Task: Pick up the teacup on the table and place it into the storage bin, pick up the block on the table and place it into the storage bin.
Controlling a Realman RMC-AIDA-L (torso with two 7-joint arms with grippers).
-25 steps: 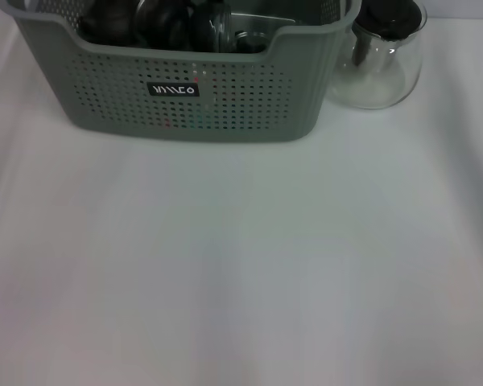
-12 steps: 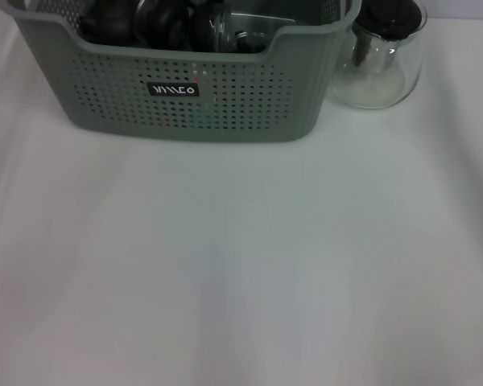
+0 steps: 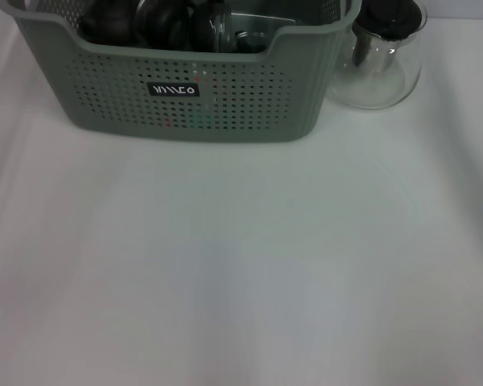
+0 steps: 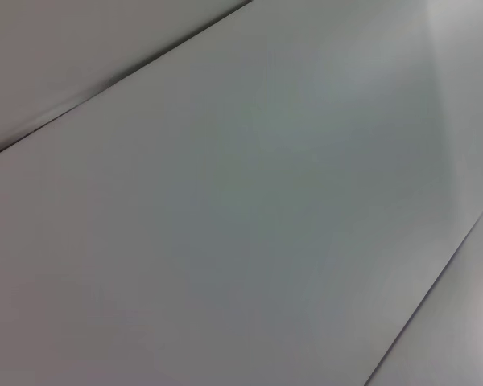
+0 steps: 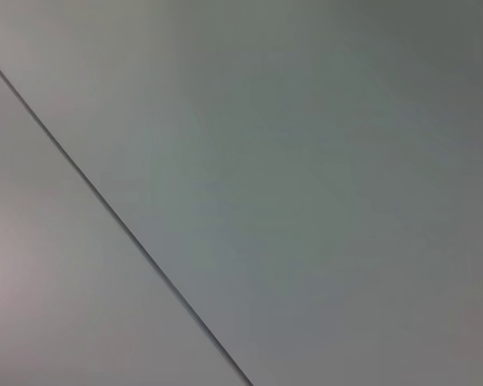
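The grey-green storage bin (image 3: pixel 249 104) stands at the back of the white table (image 3: pixel 241 265) in the head view, its black label facing me. Dark rounded objects (image 3: pixel 157 20) and a glass piece lie inside it. No teacup or block shows on the table surface. Neither gripper shows in any view. The left wrist view shows only a bare white surface (image 4: pixel 241 209) with an edge line. The right wrist view shows the same kind of bare surface (image 5: pixel 322 177).
A clear glass teapot (image 3: pixel 382 56) with a dark lid stands just right of the bin at the back. The white table stretches from the bin to the near edge.
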